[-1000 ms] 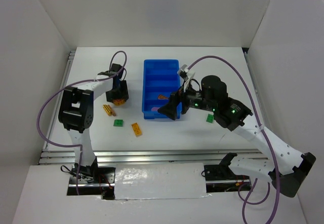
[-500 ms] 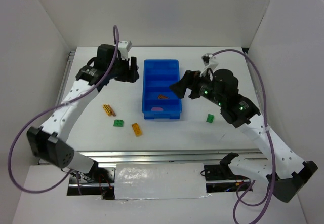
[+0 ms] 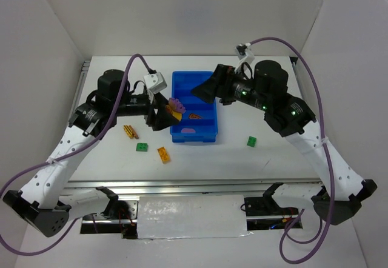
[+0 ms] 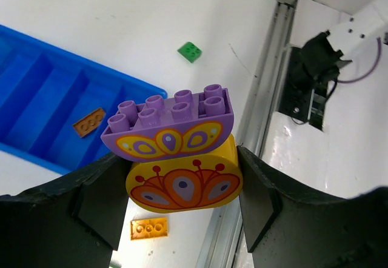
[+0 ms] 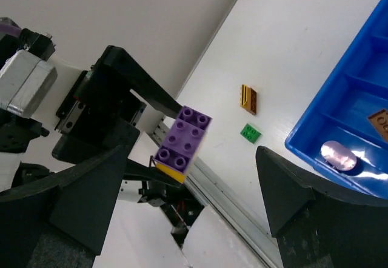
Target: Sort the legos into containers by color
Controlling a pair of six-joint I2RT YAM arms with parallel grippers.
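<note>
My left gripper is shut on a stack of two large legos, a purple brick on a yellow one, both with a butterfly print. It holds the stack in the air at the left rim of the blue tray. An orange-brown lego and a pink piece lie in the tray's near containers. My right gripper hangs open over the tray's far half and faces the stack without touching it.
On the table left of the tray lie a brown-and-yellow striped lego, a green lego and an orange lego. Another green lego lies right of the tray. White walls enclose the table.
The left arm has swung round and now holds the stack at the tray's left rim. The right gripper has risen from the tray's near end toward its far end.
</note>
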